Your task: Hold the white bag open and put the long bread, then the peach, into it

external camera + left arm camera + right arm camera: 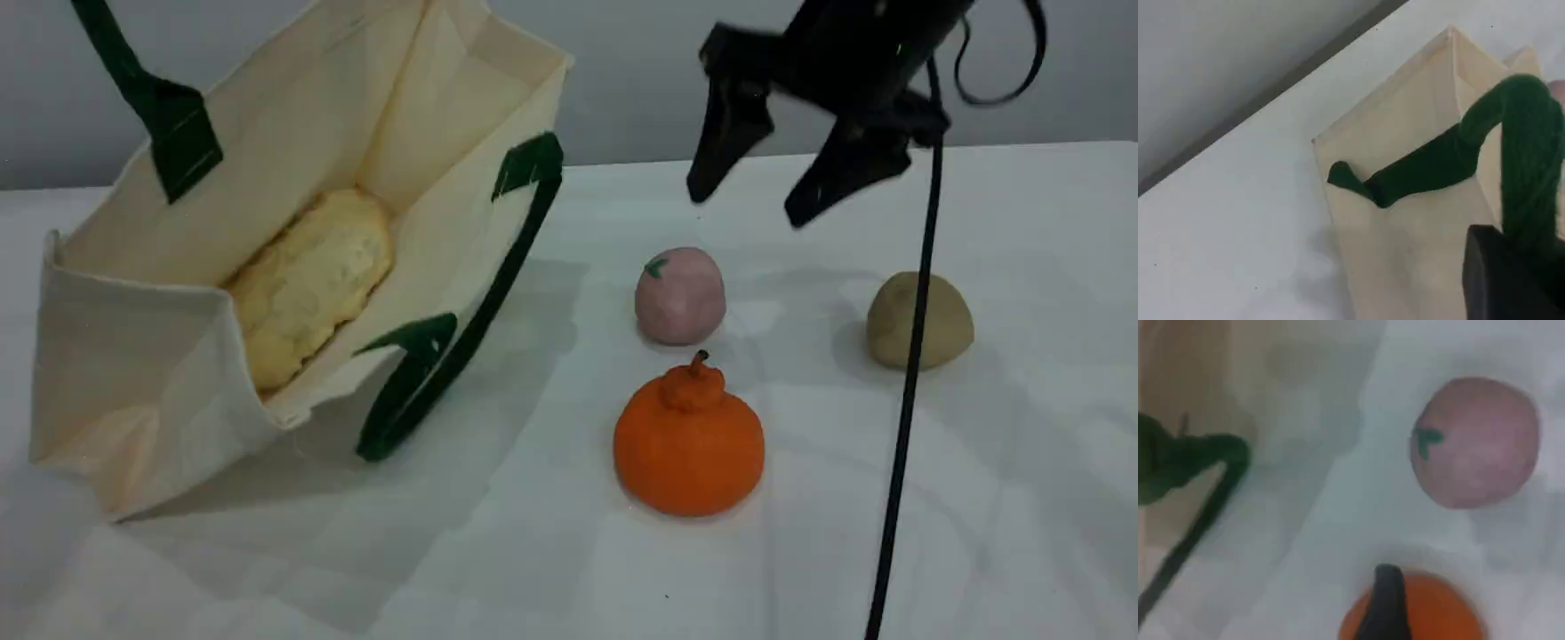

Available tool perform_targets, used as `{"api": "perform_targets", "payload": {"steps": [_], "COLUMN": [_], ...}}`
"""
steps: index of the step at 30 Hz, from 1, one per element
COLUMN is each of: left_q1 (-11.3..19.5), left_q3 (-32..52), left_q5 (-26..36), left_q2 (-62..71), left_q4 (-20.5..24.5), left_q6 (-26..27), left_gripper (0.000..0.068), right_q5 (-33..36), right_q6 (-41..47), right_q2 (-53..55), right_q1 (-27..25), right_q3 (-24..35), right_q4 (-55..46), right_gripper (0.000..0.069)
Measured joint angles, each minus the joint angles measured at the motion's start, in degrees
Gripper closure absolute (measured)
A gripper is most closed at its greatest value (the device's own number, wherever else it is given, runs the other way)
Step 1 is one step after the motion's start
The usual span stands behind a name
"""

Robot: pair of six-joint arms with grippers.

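The white bag (133, 356) lies tilted on the table's left with its mouth wide open. The long bread (311, 284) rests inside it, pale bumpy side up. In the left wrist view my left gripper (1511, 267) is shut on the bag's green handle (1531, 167), pulling it up; in the scene view that handle (169, 124) runs off the top edge. The peach (680, 296) sits on the table right of the bag. My right gripper (747, 206) hangs open a little above and behind the peach (1475, 440), holding nothing.
An orange fruit (689, 440) with a stem knob stands just in front of the peach. A beige lump (920, 320) lies further right. A black cable (902, 427) hangs down from the right arm in front of the lump. The bag's other handle (462, 338) droops onto the table.
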Motion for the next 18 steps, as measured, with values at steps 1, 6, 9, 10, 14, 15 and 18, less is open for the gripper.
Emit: {"api": "perform_targets", "payload": {"steps": [1,6,9,10,14,15,18], "left_q1": [0.0,0.0,-0.1,-0.1,-0.1,-0.1,-0.1], "left_q3": [0.0,0.0,0.0,0.0,0.0,0.0,0.0], "left_q5": [0.0,0.0,0.0,0.0,0.0,0.0,0.0], "left_q2": [0.0,0.0,0.0,0.0,0.0,0.0,0.1], "left_q4": [0.0,-0.2,-0.3,-0.3,-0.7,-0.8,-2.1], "left_q6": [0.0,0.0,0.0,0.0,0.0,0.0,0.0], "left_gripper": [0.0586,0.0586,0.0586,0.0586,0.0586,0.0586,0.0586], "right_q5": [-0.2,-1.2,-2.0,-2.4,-4.6,-5.5,-8.4], "right_q6": [0.0,-0.1,-1.0,-1.6,-4.5,-4.8,-4.8], "right_q2": [0.8,3.7,4.6,5.0,6.7,7.1,7.4], "right_q1": [0.1,0.1,0.2,0.6,2.2,2.7,3.7], "right_q3": [0.0,0.0,0.0,0.0,-0.1,-0.1,-0.1], "right_q4": [0.1,2.0,4.1,5.0,7.9,8.1,7.9], "right_gripper": [0.0117,0.0117,0.0117,0.0117,0.0117,0.0117,0.0117]}}
